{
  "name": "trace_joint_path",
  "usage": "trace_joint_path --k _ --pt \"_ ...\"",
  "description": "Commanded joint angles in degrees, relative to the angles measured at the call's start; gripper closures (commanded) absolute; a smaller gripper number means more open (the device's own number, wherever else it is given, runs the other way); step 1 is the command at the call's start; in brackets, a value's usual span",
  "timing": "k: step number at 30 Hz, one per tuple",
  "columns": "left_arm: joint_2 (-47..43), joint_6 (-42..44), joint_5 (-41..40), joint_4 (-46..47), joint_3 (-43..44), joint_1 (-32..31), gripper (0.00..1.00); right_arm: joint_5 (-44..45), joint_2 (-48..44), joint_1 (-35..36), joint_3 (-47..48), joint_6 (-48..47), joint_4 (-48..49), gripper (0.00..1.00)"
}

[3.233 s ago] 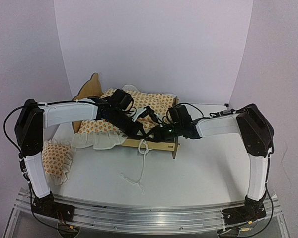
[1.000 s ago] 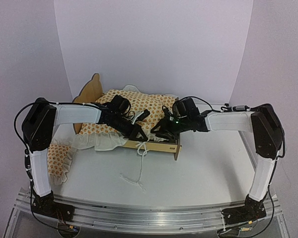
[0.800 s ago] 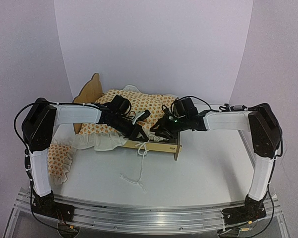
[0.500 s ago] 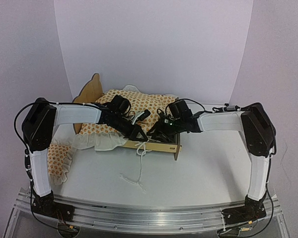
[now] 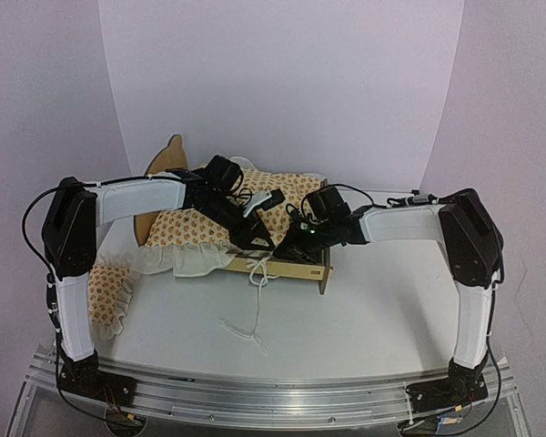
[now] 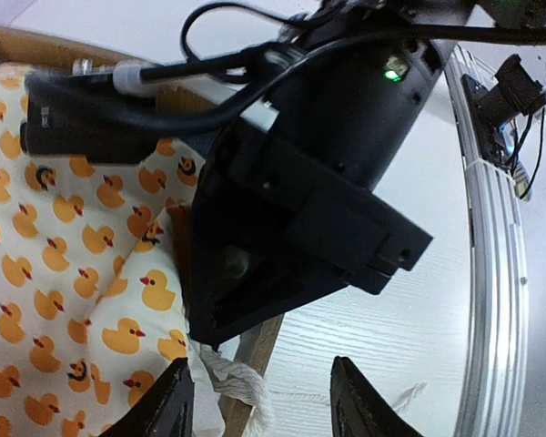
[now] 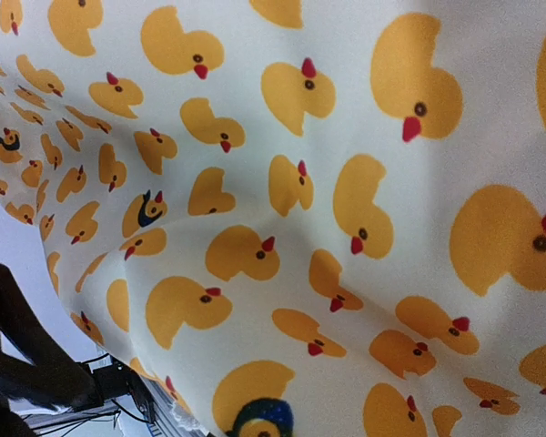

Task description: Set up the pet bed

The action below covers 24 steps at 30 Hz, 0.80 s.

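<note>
release: left gripper [image 6: 264,408] has let go and lifted, jaws wide, empty. right gripper [image 6: 200,309] closes on white cord near 4 o'clock corner of bed [image 5: 296,269]; its grip i cannot tell. bed sits at 11 o'clock, cushion seemingly seated.

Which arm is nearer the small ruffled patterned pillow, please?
Left: the left arm stands right beside the small ruffled patterned pillow; the right arm stands across the white table.

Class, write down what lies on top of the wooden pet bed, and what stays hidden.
A duck-print cushion lies on the pet bed, its white ruffle spilling over the near rail. The bed's base underneath is covered, so it cannot be seen.
</note>
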Motion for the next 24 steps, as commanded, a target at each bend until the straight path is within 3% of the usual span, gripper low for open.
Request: trace_joint_path --k 1,4,8,11,17,24 --pt "-3.8 15.2 0.0 -10.5 6.0 -0.1 0.41 1.4 2.0 -0.2 1.0 -1.8 -2.3 0.92" --pt "-5.2 21.6 -10.0 -13.8 4.5 0.4 0.42 1.2 2.0 -0.2 1.0 -2.0 -2.3 0.92" --pt "-12.9 29.7 -20.9 -1.6 -10.3 -0.9 0.40 1.1 2.6 -0.2 1.5 -2.3 -2.3 0.92" --pt "-17.0 34.9 -24.0 9.3 -17.3 -2.5 0.33 0.9 2.8 -0.2 2.0 -2.6 -2.3 0.92" --pt "-15.6 37.6 -24.5 13.0 -20.2 -3.4 0.29 1.1 2.6 -0.2 1.5 -2.9 -2.3 0.93" --pt "-14.8 40.6 -23.9 15.3 -23.0 -4.5 0.49 1.5 1.7 -0.2 0.6 -3.2 -2.2 0.94"
